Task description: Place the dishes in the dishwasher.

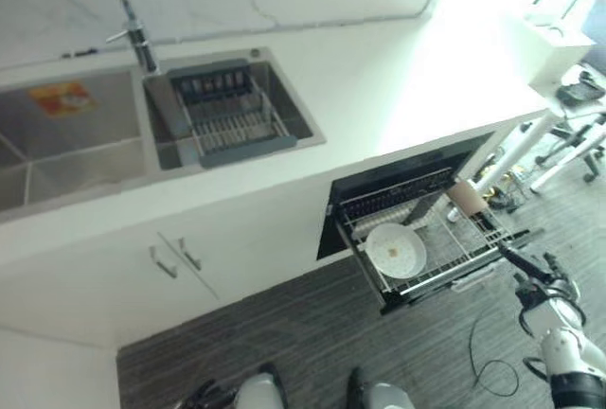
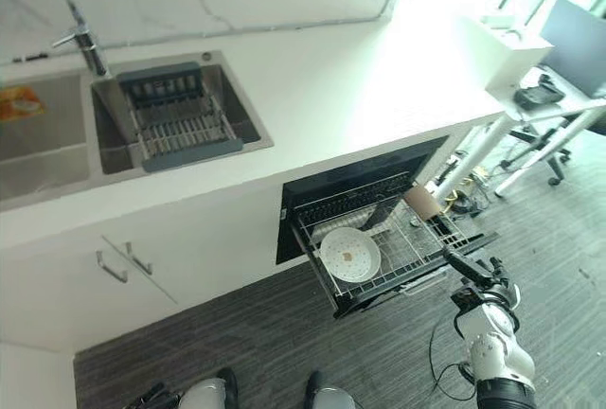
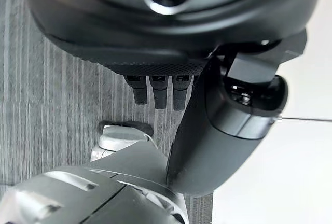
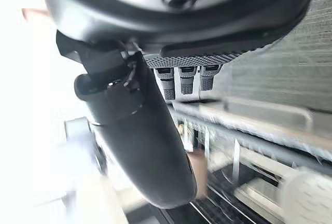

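The dishwasher under the counter stands open with its wire rack pulled out. A white plate lies flat in the rack's left part, and a brown cup sits at its back right. My right hand hovers just off the rack's front right corner, open and empty, fingers pointing at the rack. In the right wrist view the rack wires show past the thumb. My left hand hangs low over the floor, fingers straight, holding nothing.
A double sink is set in the white counter, with a grey dish basket in its right basin and a faucet behind. Cabinet doors with handles are left of the dishwasher. A white table stands at the right.
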Available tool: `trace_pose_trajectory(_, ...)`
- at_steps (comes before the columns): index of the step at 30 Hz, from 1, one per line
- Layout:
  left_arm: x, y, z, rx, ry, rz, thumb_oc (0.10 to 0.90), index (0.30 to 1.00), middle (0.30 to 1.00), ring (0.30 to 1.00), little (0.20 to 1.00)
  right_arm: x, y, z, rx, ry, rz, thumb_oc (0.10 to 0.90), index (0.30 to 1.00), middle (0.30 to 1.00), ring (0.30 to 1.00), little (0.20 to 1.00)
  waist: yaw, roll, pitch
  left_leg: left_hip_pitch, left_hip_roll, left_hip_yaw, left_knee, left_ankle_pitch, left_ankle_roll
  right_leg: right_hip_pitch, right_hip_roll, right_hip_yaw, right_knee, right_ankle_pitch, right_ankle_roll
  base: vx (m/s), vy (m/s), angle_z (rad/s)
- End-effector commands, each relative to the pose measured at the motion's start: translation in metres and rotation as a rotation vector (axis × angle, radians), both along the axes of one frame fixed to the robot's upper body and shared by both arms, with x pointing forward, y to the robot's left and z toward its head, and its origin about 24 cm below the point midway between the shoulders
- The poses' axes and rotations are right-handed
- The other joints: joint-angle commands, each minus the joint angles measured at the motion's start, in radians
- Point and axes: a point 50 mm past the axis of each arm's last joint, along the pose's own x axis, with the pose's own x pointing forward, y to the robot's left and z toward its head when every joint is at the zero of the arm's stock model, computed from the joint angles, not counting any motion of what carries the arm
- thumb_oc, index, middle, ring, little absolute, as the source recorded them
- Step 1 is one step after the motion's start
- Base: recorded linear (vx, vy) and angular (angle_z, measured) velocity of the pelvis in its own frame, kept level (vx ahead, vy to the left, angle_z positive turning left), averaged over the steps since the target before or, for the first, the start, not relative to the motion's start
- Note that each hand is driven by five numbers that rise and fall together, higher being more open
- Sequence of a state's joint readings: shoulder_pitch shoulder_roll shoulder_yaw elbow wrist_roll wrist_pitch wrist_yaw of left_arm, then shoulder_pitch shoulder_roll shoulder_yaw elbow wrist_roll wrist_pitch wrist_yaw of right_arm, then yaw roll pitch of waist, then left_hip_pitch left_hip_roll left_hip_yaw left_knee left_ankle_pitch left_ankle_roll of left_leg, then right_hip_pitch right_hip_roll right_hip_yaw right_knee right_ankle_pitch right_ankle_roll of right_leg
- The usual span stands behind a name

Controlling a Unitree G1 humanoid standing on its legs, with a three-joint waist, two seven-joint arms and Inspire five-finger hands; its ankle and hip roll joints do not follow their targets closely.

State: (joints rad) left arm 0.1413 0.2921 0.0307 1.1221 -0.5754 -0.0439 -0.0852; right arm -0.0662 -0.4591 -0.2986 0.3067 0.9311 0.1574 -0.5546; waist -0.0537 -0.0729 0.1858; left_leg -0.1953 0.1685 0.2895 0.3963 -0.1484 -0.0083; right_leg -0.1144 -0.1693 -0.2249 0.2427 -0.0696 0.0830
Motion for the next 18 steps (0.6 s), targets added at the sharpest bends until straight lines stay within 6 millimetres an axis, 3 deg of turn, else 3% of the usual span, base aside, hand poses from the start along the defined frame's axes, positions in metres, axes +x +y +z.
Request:
trace_pose_trajectory(1, 0.009, -0.015, -0.003, -0.016, -0.030, -0.050, 0.800, 0.900, 0.900, 0.900, 0.900, 0.006, -0.024, 0.062, -0.100, -0.320, -0.112, 0.800, 0.900, 0.900, 0.900, 0.900, 0.014, 0.022, -0.021, 0.077, 0.069, -0.062, -0.096, 0.005, -0.107, 0.019, -0.044, 0.009, 0.057, -0.066, 0.070, 0.02, 0.008, -0.25)
trace_pose_trajectory(5, 0.009, -0.017, -0.004, -0.015, -0.014, -0.049, 0.800, 0.900, 0.900, 0.900, 0.900, 0.001, -0.017, 0.045, -0.076, -0.296, -0.078, 0.800, 0.900, 0.900, 0.900, 0.900, 0.005, 0.028, -0.030, 0.088, 0.072, -0.055, -0.096, 0.004, -0.108, 0.025, -0.043, 0.009, 0.057, -0.070, 0.067, 0.01, 0.000, -0.06)
trace_pose_trajectory(8, 0.008, -0.016, -0.004, -0.014, -0.010, -0.050, 0.800, 0.900, 0.900, 0.900, 0.900, -0.008, -0.026, 0.022, -0.012, -0.213, -0.115, 0.800, 0.900, 0.900, 0.900, 0.900, 0.006, 0.029, -0.035, 0.093, 0.074, -0.053, -0.096, 0.003, -0.110, 0.029, -0.042, 0.006, 0.057, -0.072, 0.065, 0.01, -0.025, -0.04)
trace_pose_trajectory(11, 0.007, -0.014, -0.004, -0.010, -0.006, -0.066, 0.800, 0.900, 0.900, 0.900, 0.900, -0.016, -0.028, -0.006, 0.144, -0.201, -0.139, 0.800, 0.900, 0.900, 0.900, 0.900, 0.013, 0.028, -0.037, 0.094, 0.073, -0.053, -0.096, 0.003, -0.111, 0.035, -0.040, -0.001, 0.057, -0.073, 0.063, 0.01, -0.047, -0.02)
trace_pose_trajectory(12, 0.005, -0.012, -0.004, -0.008, 0.004, -0.073, 0.800, 0.900, 0.900, 0.900, 0.900, -0.022, -0.025, -0.028, 0.264, -0.176, -0.168, 0.800, 0.900, 0.900, 0.900, 0.900, 0.020, 0.030, -0.041, 0.096, 0.073, -0.054, -0.096, 0.002, -0.112, 0.039, -0.041, -0.008, 0.057, -0.074, 0.062, 0.01, -0.057, 0.00)
trace_pose_trajectory(14, 0.001, -0.009, -0.004, -0.004, 0.023, -0.086, 0.800, 0.900, 0.900, 0.900, 0.900, -0.028, -0.021, -0.050, 0.390, -0.140, -0.210, 0.800, 0.900, 0.900, 0.900, 0.900, 0.032, 0.031, -0.048, 0.100, 0.072, -0.056, -0.096, 0.001, -0.113, 0.047, -0.042, -0.018, 0.057, -0.077, 0.060, 0.03, -0.049, 0.02)
trace_pose_trajectory(16, -0.001, -0.008, -0.005, -0.001, 0.034, -0.092, 0.800, 0.900, 0.900, 0.900, 0.900, -0.032, -0.020, -0.061, 0.446, -0.113, -0.245, 0.800, 0.900, 0.900, 0.900, 0.900, 0.041, 0.033, -0.051, 0.102, 0.071, -0.059, -0.096, 0.000, -0.114, 0.051, -0.042, -0.024, 0.057, -0.079, 0.058, 0.02, -0.019, 0.02)
trace_pose_trajectory(17, -0.002, -0.007, -0.005, 0.002, 0.041, -0.095, 0.800, 0.900, 0.900, 0.900, 0.900, -0.034, -0.019, -0.068, 0.500, -0.106, -0.269, 0.656, 0.684, 0.684, 0.684, 0.684, 0.047, 0.035, -0.055, 0.102, 0.070, -0.063, -0.096, 0.000, -0.115, 0.053, -0.042, -0.028, 0.057, -0.080, 0.057, 0.00, 0.000, 0.00)
trace_pose_trajectory(18, -0.003, -0.006, -0.004, 0.003, 0.044, -0.096, 0.800, 0.900, 0.900, 0.900, 0.900, -0.037, -0.020, -0.072, 0.515, -0.100, -0.276, 0.587, 0.580, 0.580, 0.580, 0.580, 0.050, 0.036, -0.056, 0.102, 0.069, -0.064, -0.096, 0.000, -0.115, 0.055, -0.042, -0.030, 0.057, -0.081, 0.057, 0.03, -0.021, 0.04)
